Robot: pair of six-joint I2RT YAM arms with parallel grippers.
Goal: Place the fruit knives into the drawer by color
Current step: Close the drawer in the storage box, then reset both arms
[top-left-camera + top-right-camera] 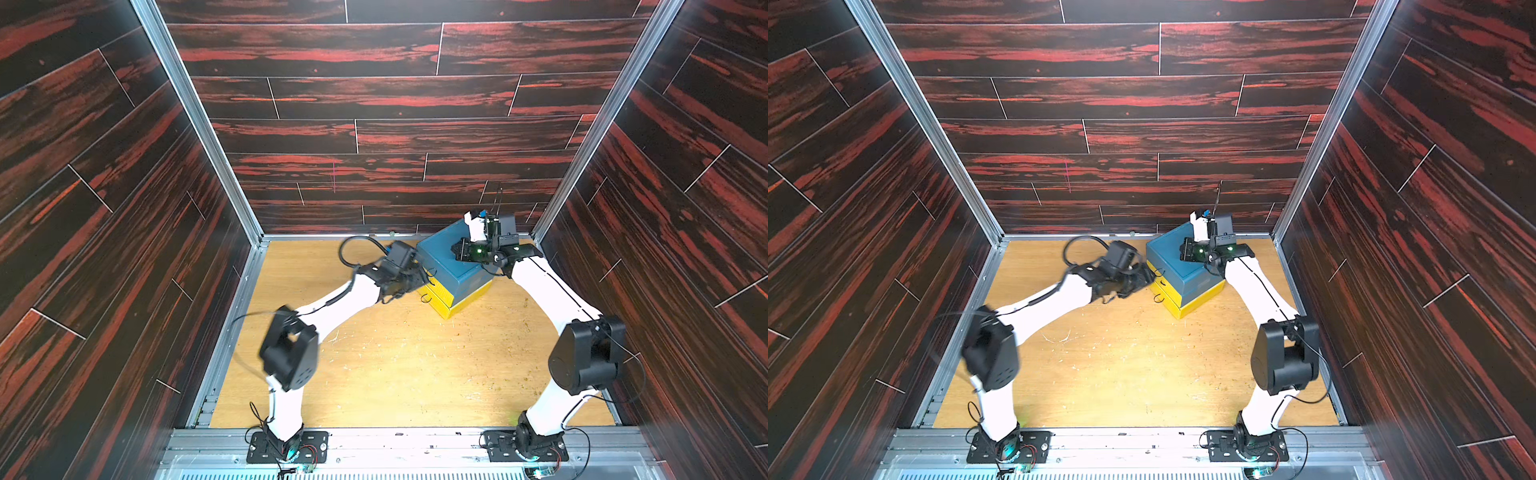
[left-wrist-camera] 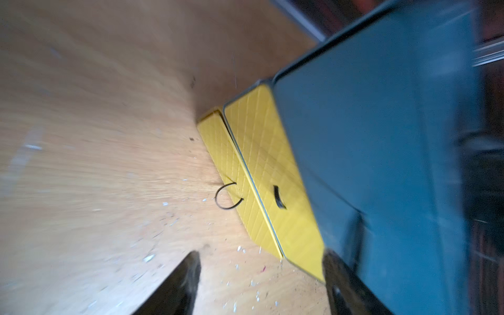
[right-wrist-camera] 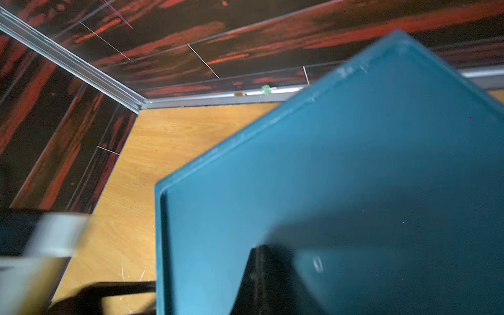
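Teal box cabinet (image 1: 440,257), two yellow drawers (image 2: 272,163): both closed.
Your left pincer (image 2: 260,283): wide, empty, facing drawers.
Your right pincer (image 1: 456,251): closed, over cabinet top.

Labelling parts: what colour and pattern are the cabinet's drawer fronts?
The drawer fronts are yellow with a diagonal grid pattern, clearest in the left wrist view.

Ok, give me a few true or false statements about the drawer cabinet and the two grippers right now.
The left gripper is open. True.
The right gripper hangs over bare table. False: it is over the cabinet's blue top.
The drawer fronts are red. False: they are yellow.
A ring handle hangs on one drawer front. True.
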